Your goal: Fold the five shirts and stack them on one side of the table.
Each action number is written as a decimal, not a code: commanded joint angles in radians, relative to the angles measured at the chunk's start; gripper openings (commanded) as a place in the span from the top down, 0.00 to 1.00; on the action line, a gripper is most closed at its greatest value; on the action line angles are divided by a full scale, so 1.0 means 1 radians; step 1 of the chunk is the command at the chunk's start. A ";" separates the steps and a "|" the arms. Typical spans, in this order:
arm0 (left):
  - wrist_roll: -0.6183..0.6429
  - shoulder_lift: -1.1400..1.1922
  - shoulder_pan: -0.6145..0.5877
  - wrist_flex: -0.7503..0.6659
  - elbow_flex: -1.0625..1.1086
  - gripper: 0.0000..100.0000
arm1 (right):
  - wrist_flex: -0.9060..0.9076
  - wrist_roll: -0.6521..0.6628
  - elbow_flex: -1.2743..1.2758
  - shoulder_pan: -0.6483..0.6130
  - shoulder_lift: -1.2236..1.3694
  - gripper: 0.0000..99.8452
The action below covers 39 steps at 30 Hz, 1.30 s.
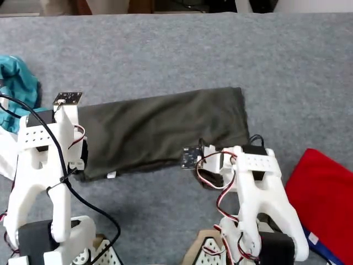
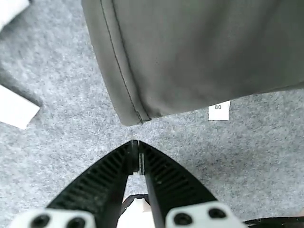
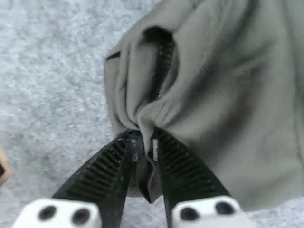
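Right gripper (image 3: 145, 137) pinches a bunched edge of the olive shirt (image 3: 223, 95); left gripper (image 2: 137, 147), jaws together, holds nothing. The high view adds a red shirt (image 1: 325, 187) at lower right.

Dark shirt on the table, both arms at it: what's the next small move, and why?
Probably lift the right gripper's pinched end of the dark shirt and carry it back and to the left, without moving the left gripper. Its jaws are shut on nothing, short of the near corner, while the right gripper pinches fabric at the other end and can fold it over alone.

Middle shirt (image 1: 165, 130) lies between left shirt (image 1: 16, 83) and right shirt (image 1: 322, 190).
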 commanded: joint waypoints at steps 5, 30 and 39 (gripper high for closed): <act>0.000 -0.031 -0.005 -0.002 -0.009 0.98 | -0.017 -0.041 -0.035 -0.012 0.015 1.00; 0.000 -0.031 -0.005 -0.008 -0.014 0.98 | 0.190 -0.041 -1.110 -0.148 0.641 1.00; 0.000 -0.031 -0.005 -0.008 -0.014 0.98 | 0.212 -0.160 -1.282 -0.191 0.780 0.79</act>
